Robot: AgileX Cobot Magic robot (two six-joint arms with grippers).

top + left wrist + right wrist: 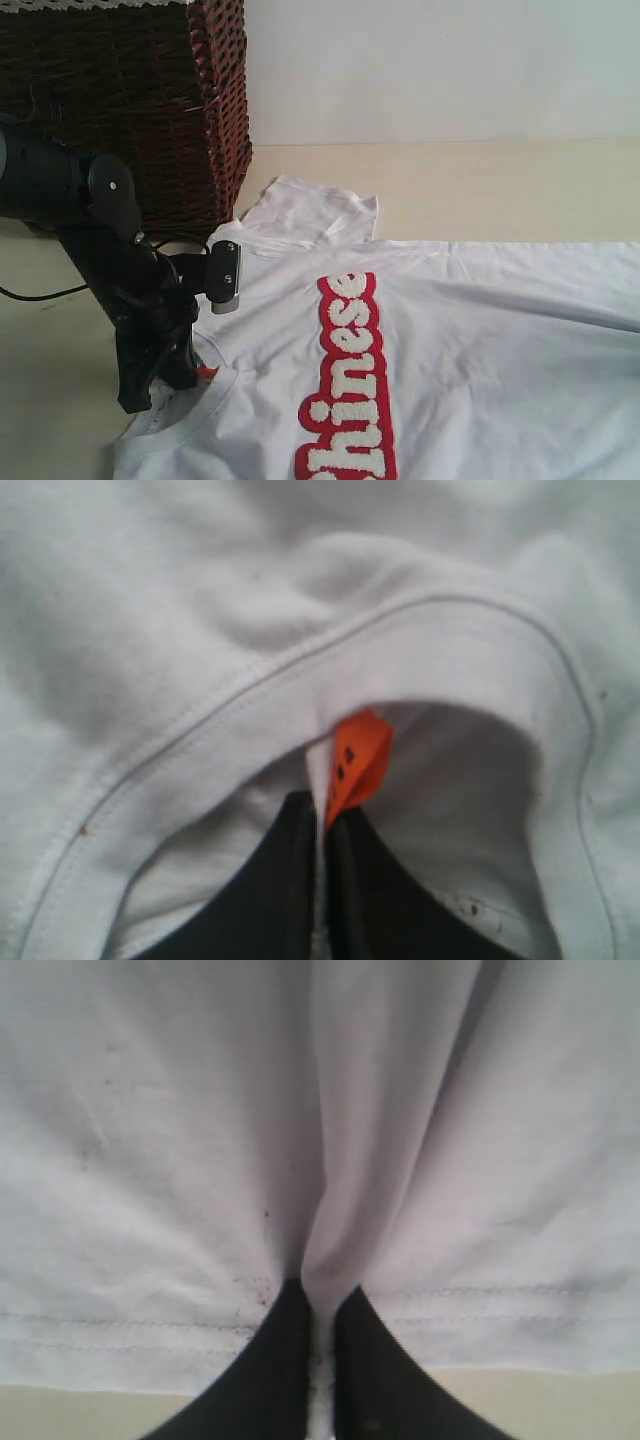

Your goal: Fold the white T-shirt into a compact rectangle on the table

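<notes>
**Item count.** One white T-shirt (480, 340) is laid print side up on one pale beige tabletop (500, 190). It covers the near and right part of the surface in the exterior view and runs past the picture edges. One short sleeve (310, 210) is spread toward the far wall. One dark brown wicker basket (150, 100) stands at the far left corner, just beside that sleeve. One orange neck tag (355, 760) is sewn inside the ribbed collar (250, 715). Two pincers are present. Only the left arm (110, 210) is seen in the exterior view, and one black cable (40, 293) trails from it.

**Writing.** One line of fuzzy white letters outlined in red (350, 370) runs up the chest. "hinese" can be read; the start of the word is cut off by the lower picture edge. Two small dark marks are printed on the tag; they are too small to be read.

**Left pincer** (322, 815). The fingers are pressed together and clamped on the collar's inner edge, directly beside the tag.

**Right pincer** (320, 1295). The fingers are pressed together and clamped on a raised fold of the shirt at the double-stitched hem (500, 1305). The tabletop is visible just beyond the hem.
</notes>
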